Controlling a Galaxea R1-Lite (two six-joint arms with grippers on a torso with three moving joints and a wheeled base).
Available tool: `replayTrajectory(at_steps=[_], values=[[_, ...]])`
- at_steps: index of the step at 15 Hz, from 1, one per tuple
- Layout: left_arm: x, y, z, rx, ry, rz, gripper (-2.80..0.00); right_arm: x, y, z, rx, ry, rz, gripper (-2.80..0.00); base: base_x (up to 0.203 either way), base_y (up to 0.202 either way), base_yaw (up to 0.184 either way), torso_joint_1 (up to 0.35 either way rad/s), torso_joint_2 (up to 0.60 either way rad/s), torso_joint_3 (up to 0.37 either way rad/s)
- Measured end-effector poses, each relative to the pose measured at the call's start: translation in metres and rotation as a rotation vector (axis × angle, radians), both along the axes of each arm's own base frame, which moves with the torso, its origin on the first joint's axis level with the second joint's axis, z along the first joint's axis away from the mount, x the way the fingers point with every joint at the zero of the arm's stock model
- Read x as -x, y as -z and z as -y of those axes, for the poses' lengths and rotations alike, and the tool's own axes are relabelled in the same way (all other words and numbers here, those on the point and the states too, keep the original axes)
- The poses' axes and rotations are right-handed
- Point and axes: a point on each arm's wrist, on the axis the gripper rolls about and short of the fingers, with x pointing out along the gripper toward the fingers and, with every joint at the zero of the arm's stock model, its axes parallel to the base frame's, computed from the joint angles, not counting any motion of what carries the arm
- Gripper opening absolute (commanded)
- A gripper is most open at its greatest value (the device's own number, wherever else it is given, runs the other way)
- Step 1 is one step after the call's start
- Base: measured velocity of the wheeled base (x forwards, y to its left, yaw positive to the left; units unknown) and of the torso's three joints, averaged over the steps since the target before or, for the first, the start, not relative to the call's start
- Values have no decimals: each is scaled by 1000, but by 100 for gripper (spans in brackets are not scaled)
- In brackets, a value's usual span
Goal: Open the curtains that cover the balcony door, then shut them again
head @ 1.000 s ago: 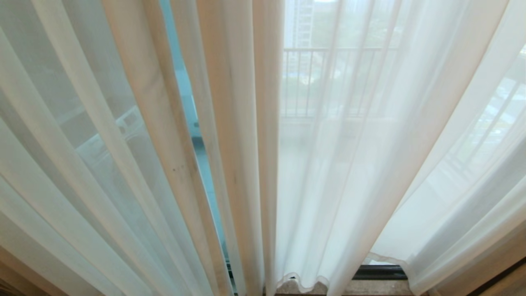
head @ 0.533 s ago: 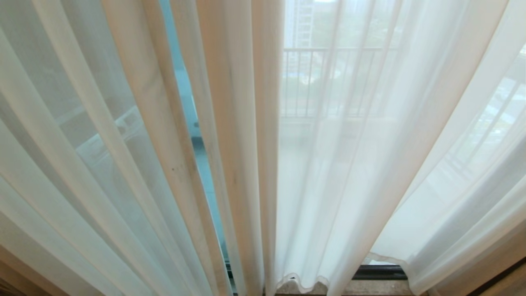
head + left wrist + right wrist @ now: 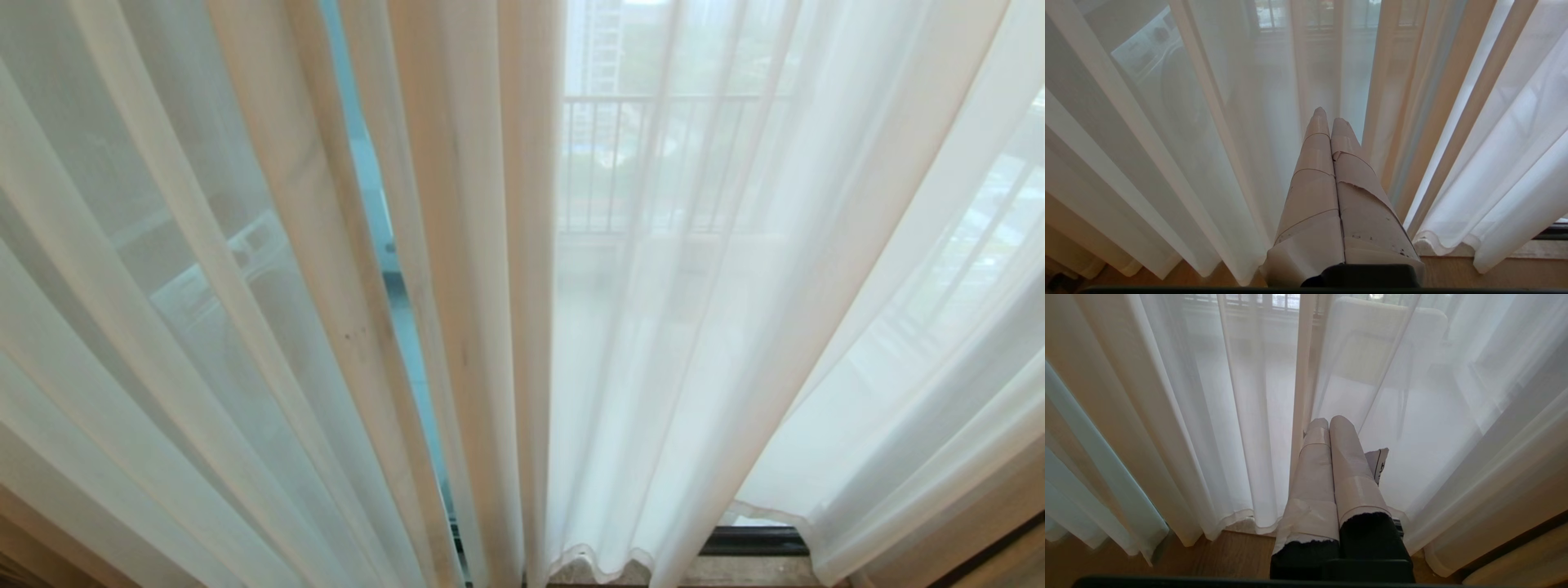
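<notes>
Curtains (image 3: 735,327) hang drawn across the balcony door (image 3: 755,541), only a thin slit between panels left of centre. Left gripper (image 3: 1331,122) and right gripper (image 3: 1329,424) both pinched together, empty, tips just short of the fabric. Best bet: open the fingers first, bunch a whole fold near the slit, drag sideways slowly so the sheer doesn't slip.

Two curtains (image 3: 702,310) hanging, sheer white panels: one filling 9 o'clock side, other filling 3 o'clock side, narrow gap showing between them toward 12 o'clock.

One railing (image 3: 653,155) showing through fabric at 1 o'clock (bars too faint for counting).

Two grippers pointing at fabric: left gripper (image 3: 1329,122), right gripper (image 3: 1329,424), each showing two taped fingers pressed together.
</notes>
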Motion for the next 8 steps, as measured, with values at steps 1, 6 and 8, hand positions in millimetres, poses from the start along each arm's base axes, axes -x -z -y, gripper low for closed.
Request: replayTrajectory(at_steps=[1, 6, 8], values=[[0, 0, 0, 0, 0, 0, -280, 0, 0, 0, 0, 0, 0, -280, 0, 0, 0, 0, 0, 0], [0, 0, 0, 0, 0, 0, -280, 0, 0, 0, -2, 2, -3, -280, 0, 0, 0, 0, 0, 0], [0, 0, 0, 0, -1, 0, -280, 0, 0, 0, 1, 0, -1, -280, 0, 0, 0, 0, 0, 0]])
